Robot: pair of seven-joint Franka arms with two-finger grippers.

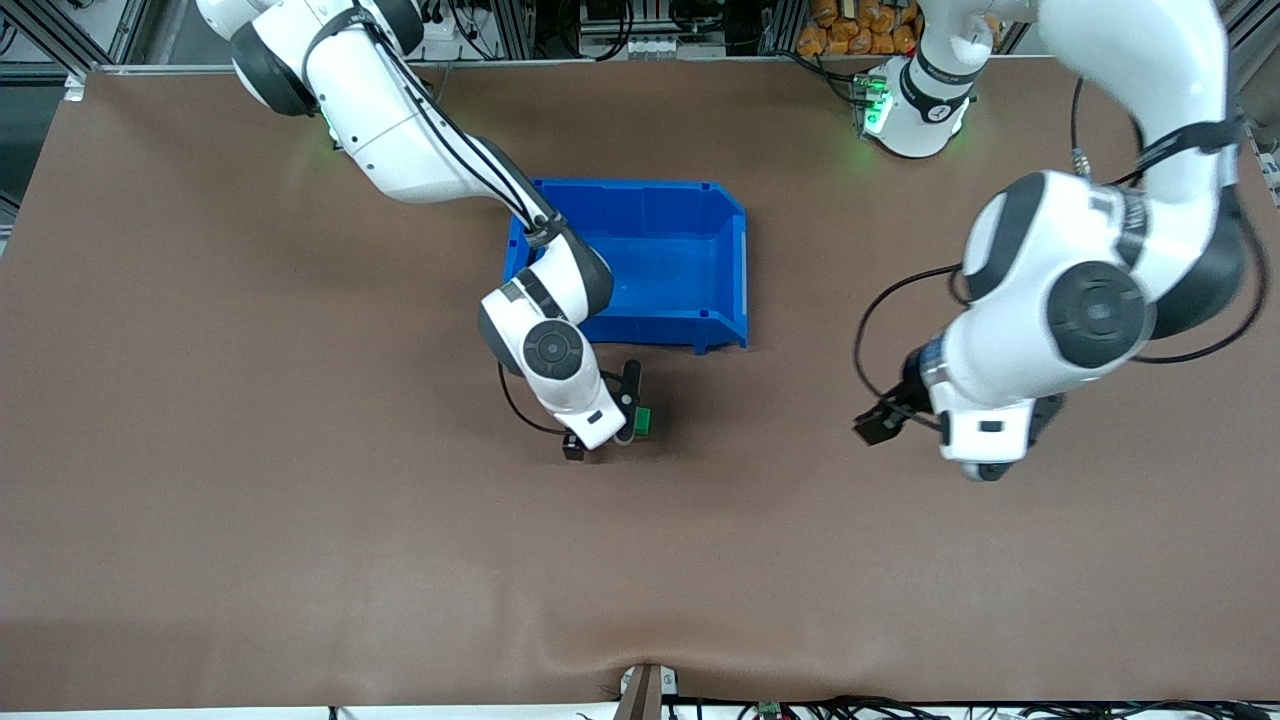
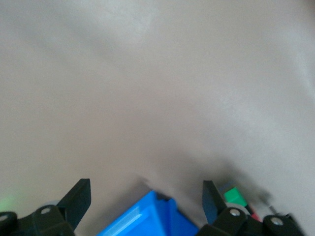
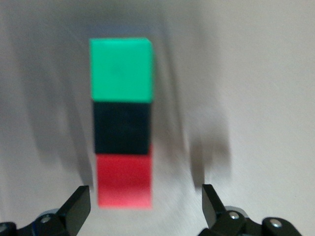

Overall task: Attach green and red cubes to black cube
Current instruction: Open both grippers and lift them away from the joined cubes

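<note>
Three cubes are being shown in a single row in the right wrist view: the green cube (image 3: 121, 70), the black cube (image 3: 122, 127) and the red cube (image 3: 124, 180), each touching the next, with the black one in the middle. The attaching step therefore appears to be done or all but done. The row is lying on the brown worktop (image 1: 250, 520), nearer to the front camera than the blue bin (image 1: 725, 260) and just beside it; in the front view only the green cube (image 1: 643, 421) is being seen past the right arm's wrist.

The right hand (image 3: 145, 201) is being held over the row with its fingers spread wide and nothing between them, so the cubes are lying released. The next move is judged to call for a straight lift clear of the row, so that no finger knocks the joined cubes apart.

The left hand (image 2: 146, 196) is being held over the worktop toward the left arm's end, likewise spread and grasping nothing; that arm is moving.

The blue bin is open-topped, and nothing is being seen on the visible part of its floor; one corner is being covered by the right arm.
</note>
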